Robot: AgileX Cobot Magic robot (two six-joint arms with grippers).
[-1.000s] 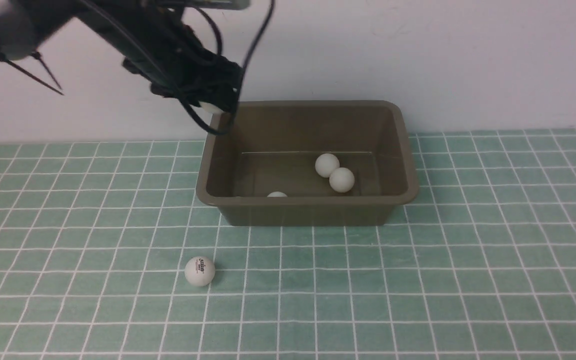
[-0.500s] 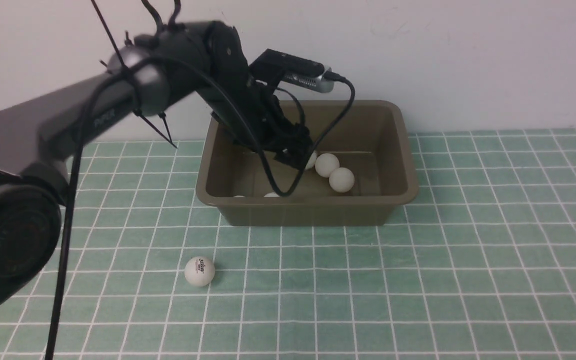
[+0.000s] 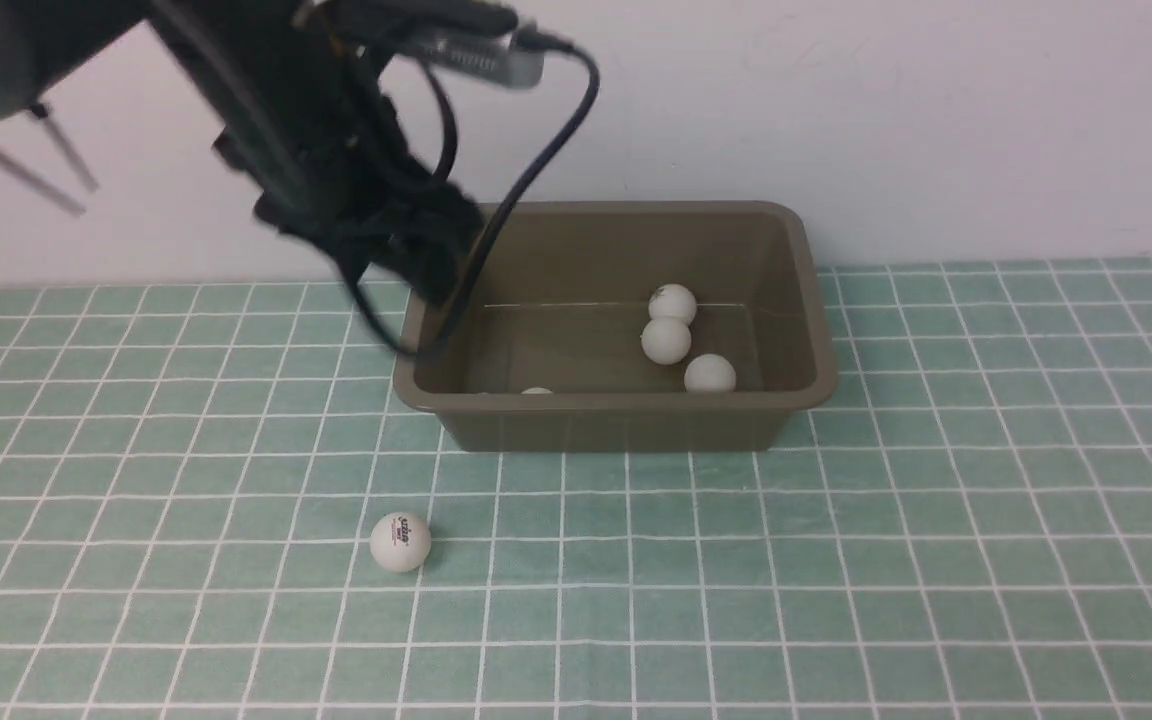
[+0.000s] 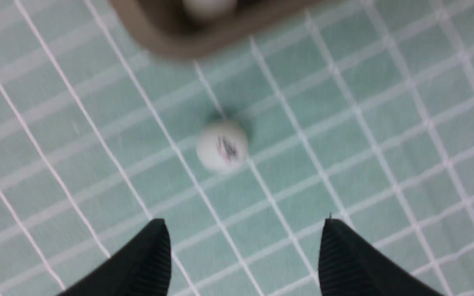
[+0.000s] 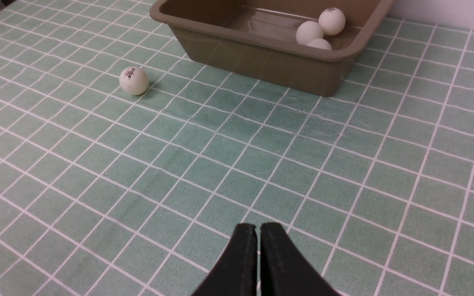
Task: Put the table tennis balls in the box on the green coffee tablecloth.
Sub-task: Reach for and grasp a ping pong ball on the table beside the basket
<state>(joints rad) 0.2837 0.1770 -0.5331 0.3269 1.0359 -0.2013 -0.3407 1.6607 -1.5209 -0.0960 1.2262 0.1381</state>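
The olive-brown box (image 3: 616, 405) stands on the green checked tablecloth (image 3: 936, 520). Three white balls lie at its right side (image 3: 673, 303), (image 3: 666, 341), (image 3: 709, 373), and another ball (image 3: 536, 391) peeks over the near rim. One ball with a printed logo (image 3: 400, 542) lies on the cloth in front of the box's left end. My left gripper (image 3: 426, 275), blurred, hangs above the box's left end. In the left wrist view the left gripper (image 4: 243, 224) is open and empty, with the loose ball (image 4: 222, 146) below it. My right gripper (image 5: 257, 227) is shut and empty, low over the cloth.
A white wall runs close behind the box. The left arm's black cable (image 3: 536, 150) loops above the box's left end. The right wrist view shows the loose ball (image 5: 134, 81) and the box (image 5: 261, 45) some way ahead of the right gripper.
My left gripper went down into the box, let go of a ball, and has risen back up and to the left. The box's right side now holds three balls, shifted.
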